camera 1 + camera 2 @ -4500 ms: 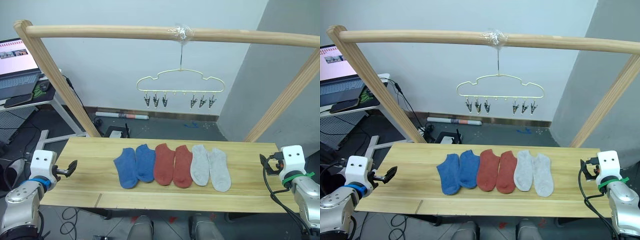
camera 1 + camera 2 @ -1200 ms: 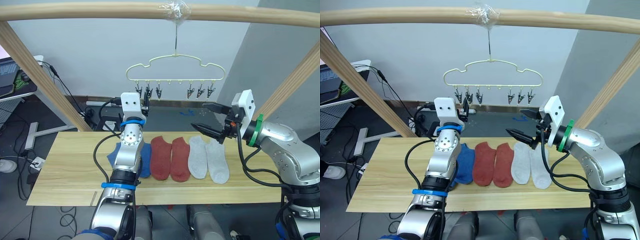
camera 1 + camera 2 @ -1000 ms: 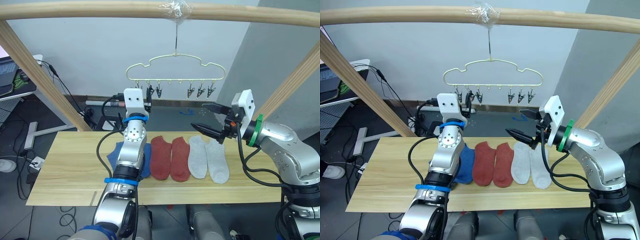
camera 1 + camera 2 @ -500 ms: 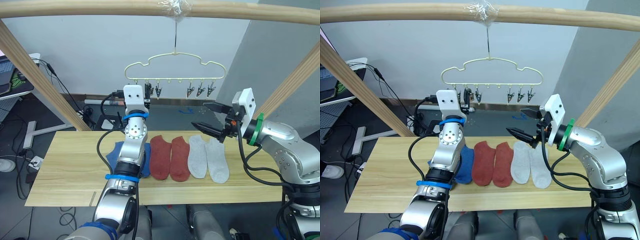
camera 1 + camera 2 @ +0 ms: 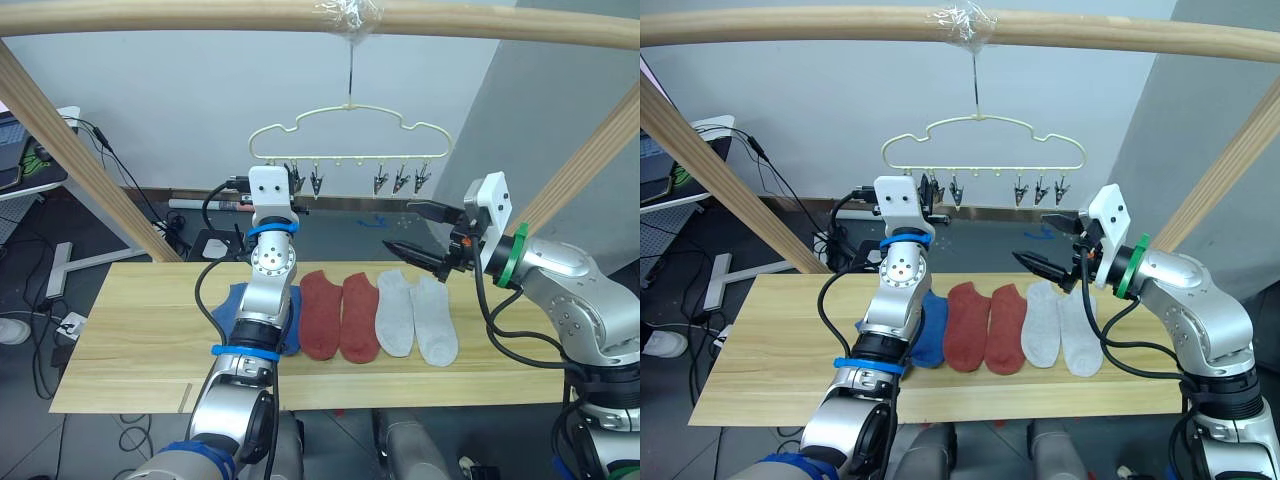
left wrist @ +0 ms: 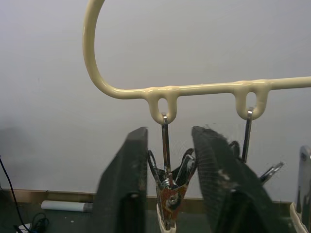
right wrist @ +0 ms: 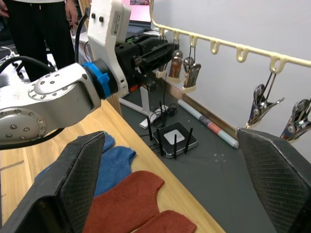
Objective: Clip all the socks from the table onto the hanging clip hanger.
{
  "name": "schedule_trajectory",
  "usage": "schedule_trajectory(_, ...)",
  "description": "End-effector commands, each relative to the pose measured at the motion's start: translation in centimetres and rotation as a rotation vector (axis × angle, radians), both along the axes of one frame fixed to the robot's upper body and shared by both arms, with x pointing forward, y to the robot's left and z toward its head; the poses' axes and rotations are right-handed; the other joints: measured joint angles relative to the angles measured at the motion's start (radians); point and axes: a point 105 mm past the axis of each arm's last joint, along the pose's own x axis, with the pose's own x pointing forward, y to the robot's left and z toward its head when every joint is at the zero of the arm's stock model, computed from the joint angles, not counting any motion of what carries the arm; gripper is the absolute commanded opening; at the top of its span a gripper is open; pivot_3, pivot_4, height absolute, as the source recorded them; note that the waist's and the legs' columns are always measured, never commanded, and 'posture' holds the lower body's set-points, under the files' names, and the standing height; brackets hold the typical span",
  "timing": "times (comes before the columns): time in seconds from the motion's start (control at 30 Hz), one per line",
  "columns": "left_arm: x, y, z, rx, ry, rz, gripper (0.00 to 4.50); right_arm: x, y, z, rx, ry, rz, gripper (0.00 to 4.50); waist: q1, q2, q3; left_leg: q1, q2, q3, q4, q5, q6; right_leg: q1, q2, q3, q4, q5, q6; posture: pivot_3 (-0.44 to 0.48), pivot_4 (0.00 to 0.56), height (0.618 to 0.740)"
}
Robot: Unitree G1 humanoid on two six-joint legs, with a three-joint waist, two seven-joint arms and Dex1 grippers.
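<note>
The left gripper [image 6: 167, 194] has its fingers narrowly parted around the hanger's [image 6: 194, 90] end clip [image 6: 168, 201]. The right gripper [image 5: 418, 231] gapes wide above the grey socks [image 5: 418, 318].

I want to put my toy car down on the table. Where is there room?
The table has bare wood at the left end, beyond the blue socks. A smaller patch lies at the right end, past the grey socks. The middle is crowded: blue, rust-red socks and grey lie side by side.

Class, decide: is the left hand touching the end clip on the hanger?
Apart. The left wrist view shows the end clip hanging between the left hand's open fingers, with background visible on both sides of it.
</note>
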Motion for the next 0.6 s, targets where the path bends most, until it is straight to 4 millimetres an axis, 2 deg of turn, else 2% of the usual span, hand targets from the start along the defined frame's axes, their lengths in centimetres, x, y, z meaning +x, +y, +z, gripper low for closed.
schedule_trajectory(0.03,-0.2,-0.5,1.4,0.004,-0.060,-0.012,0.34,-0.7,0.0,1.7,0.014,-0.065,0.016,4.50,0.000,0.000,0.000,0.000,0.000,0.000,0.000,0.000,0.000,0.000,0.000,0.000,0.000,0.000,0.000,-0.083,0.250,0.740)
schedule_trajectory(0.1,-0.2,-0.3,1.5,0.003,-0.062,-0.009,0.03,-0.6,0.0,1.6,0.015,-0.064,0.017,4.50,0.000,0.000,0.000,0.000,0.000,0.000,0.000,0.000,0.000,0.000,0.000,0.000,0.000,0.000,0.000,-0.081,0.249,0.740)
schedule_trajectory(0.3,-0.2,-0.1,1.5,0.007,-0.054,-0.017,0.01,-0.6,0.0,1.3,0.015,-0.060,0.014,4.50,0.000,0.000,0.000,0.000,0.000,0.000,0.000,0.000,0.000,0.000,0.000,0.000,0.000,0.000,0.000,-0.063,0.247,0.740)
schedule_trajectory(0.4,0.0,0.4,0.3,-0.020,0.032,-0.116,0.01,-0.1,-0.4,0.3,0.009,-0.042,-0.043,4.50,0.000,0.000,0.000,0.000,0.000,0.000,0.000,0.000,0.000,0.000,0.000,0.000,0.000,0.000,0.000,-0.038,0.249,0.740)
schedule_trajectory(0.47,-0.2,1.0,-0.4,-0.079,0.099,-0.210,0.01,0.6,-1.0,-1.5,-0.007,-0.004,-0.132,4.50,0.000,0.000,0.000,0.000,0.000,0.000,0.000,0.000,0.000,0.000,0.000,0.000,0.000,0.000,0.000,-0.027,0.250,0.740)
schedule_trajectory(0.53,-0.5,1.8,-0.7,-0.109,0.150,-0.293,0.01,0.8,-1.6,-4.2,-0.083,0.030,-0.208,4.50,0.000,0.000,0.000,0.000,0.000,0.000,0.000,0.000,0.000,0.000,0.000,0.000,0.001,0.000,0.000,-0.027,0.250,0.740)
schedule_trajectory(0.6,-0.9,2.2,-0.6,-0.127,0.180,-0.350,0.01,0.7,-2.1,-6.1,-0.123,0.060,-0.250,4.50,0.000,0.000,0.000,0.001,0.000,0.000,0.000,0.000,0.000,0.000,0.000,0.000,0.001,0.000,0.000,0.002,0.248,0.740)
